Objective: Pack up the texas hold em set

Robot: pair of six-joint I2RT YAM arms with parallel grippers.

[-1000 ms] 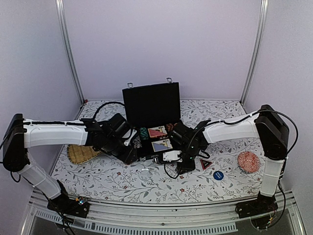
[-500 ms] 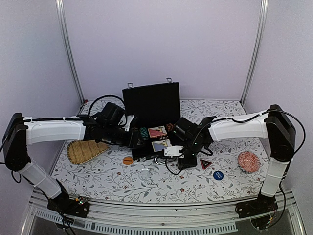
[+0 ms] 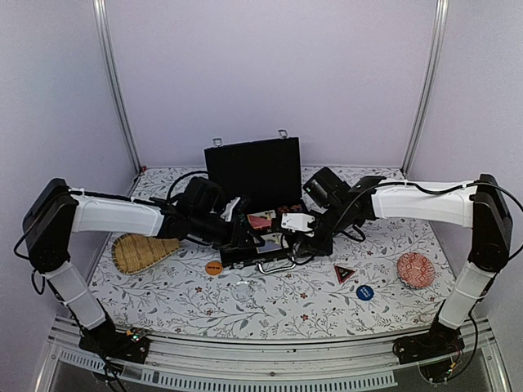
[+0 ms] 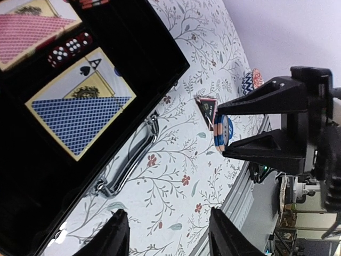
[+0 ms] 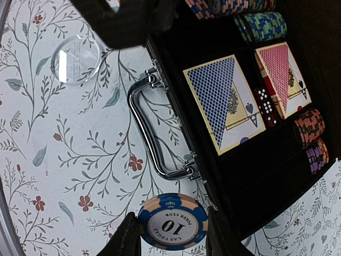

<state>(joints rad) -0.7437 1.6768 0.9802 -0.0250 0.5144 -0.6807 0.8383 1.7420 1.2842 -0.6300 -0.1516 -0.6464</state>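
The black case stands open mid-table, its lid upright. Inside lie a blue-backed card deck, a red-backed deck, red dice and stacks of chips. My right gripper is shut on a blue and peach "10" poker chip, held just off the case's front edge beside the silver handle. The left gripper hovers open over the tablecloth in front of the case, nothing between its fingers. In the top view the left gripper and right gripper flank the case's front.
An orange chip and a clear disc lie on the cloth before the case. A triangular piece, a blue disc and a red patterned bowl sit to the right. A straw tray lies left.
The right gripper has lifted from the cloth toward the case's front edge. The left gripper has swung right toward the case, uncovering the orange chip.
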